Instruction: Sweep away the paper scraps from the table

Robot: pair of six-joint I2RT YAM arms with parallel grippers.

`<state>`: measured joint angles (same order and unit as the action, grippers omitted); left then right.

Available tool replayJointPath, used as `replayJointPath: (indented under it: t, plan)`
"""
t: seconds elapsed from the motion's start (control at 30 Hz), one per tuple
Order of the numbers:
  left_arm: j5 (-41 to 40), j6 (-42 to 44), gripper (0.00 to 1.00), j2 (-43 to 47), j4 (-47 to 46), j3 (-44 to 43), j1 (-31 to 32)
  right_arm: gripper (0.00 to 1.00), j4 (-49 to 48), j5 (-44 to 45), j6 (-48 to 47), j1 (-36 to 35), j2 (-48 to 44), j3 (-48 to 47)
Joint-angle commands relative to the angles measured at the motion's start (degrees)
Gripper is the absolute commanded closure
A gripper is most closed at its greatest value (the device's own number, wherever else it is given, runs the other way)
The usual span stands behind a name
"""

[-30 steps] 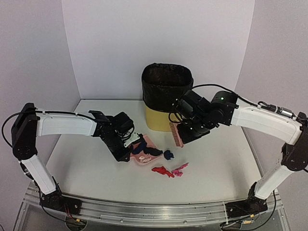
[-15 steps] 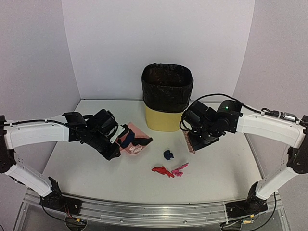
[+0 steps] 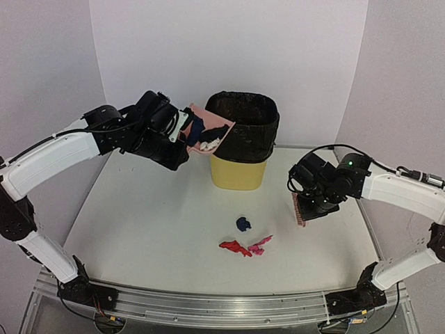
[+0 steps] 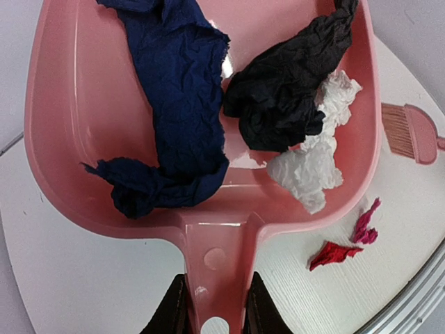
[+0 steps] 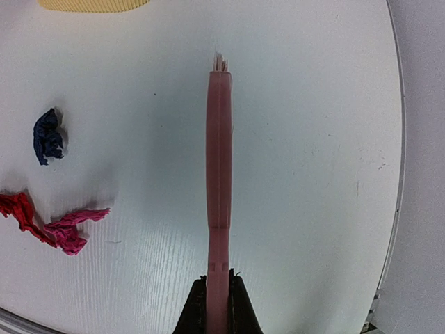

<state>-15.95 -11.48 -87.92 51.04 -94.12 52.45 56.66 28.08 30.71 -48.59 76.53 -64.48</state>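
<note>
The left gripper (image 4: 212, 314) has lifted the pink dustpan (image 3: 208, 129), loaded with navy, black and white paper scraps (image 4: 182, 104), off the table (image 3: 139, 223) up to the bin (image 3: 243, 142) rim. The right gripper (image 5: 217, 306) has carried the brush (image 3: 299, 209) rightward, away from the bin.

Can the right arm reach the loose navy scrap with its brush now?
Probably yes: only bare table lies between brush and navy scrap, and the left gripper holds the dustpan up at the bin.

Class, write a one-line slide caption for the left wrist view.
Left gripper holds pink dustpan loaded with navy, black and white paper scraps above the table.
</note>
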Motion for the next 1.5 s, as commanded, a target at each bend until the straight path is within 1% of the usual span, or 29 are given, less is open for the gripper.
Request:
replayJointPath:
  t: [0.0,0.17,0.3,0.4,0.47,0.53,0.67,0.83,0.9,1.0,1.13,1.23,1.33,1.47]
  plan:
    - [-6.8,1.3,1.0,-3.9,2.0,-8.7,-0.2,1.0,0.0,5.6,-1.3,0.8,-2.3,0.8]
    - [-9.1,4.8,1.0,-10.4,3.5,-19.6,-0.6,1.0,0.1,6.9,-3.2,1.5,-2.9,1.1]
    - [-8.3,8.3,1.0,-15.5,4.2,-27.7,-1.9,1.0,0.1,6.4,-3.3,1.6,-3.2,1.8]
    - [-8.1,10.3,1.0,-19.4,3.7,-32.4,-3.6,1.0,0.0,6.0,-3.2,1.6,-3.8,2.3]
    - [-10.7,10.9,1.0,-22.5,3.2,-35.6,-4.4,1.0,0.1,6.3,-3.6,1.6,-4.2,2.5]
    - [-12.1,13.5,1.0,-25.0,1.6,-39.0,-4.8,1.0,0.1,6.6,-4.2,1.6,-4.3,2.6]
    - [-12.5,17.6,1.0,-30.4,-0.3,-46.6,-5.3,1.0,0.1,6.0,-4.4,1.6,-4.1,2.7]
    - [-16.1,22.3,1.0,-32.4,-7.3,-46.9,-5.5,1.0,0.1,5.6,-4.4,1.6,-4.3,3.3]
    - [-18.9,25.4,1.0,-33.3,-9.9,-47.1,-5.5,1.0,0.1,5.5,-4.2,1.7,-4.5,3.7]
    - [-27.9,32.5,1.0,-35.5,-16.3,-47.0,-5.5,1.0,0.1,5.3,-4.3,1.7,-4.4,3.9]
    - [-36.0,47.1,1.0,-38.7,-26.0,-47.9,-5.5,1.0,0.2,4.7,-4.2,1.7,-4.4,3.9]
    - [-38.6,59.3,1.0,-39.8,-34.6,-46.8,-5.1,1.0,0.3,4.7,-4.1,1.7,-4.6,4.1]
    - [-40.6,71.7,1.0,-39.1,-47.1,-41.4,-4.5,1.0,0.2,4.7,-3.9,1.7,-4.7,4.2]
    - [-41.4,83.6,1.0,-37.9,-59.6,-36.3,-3.7,1.0,0.3,4.6,-3.7,1.7,-4.6,4.1]
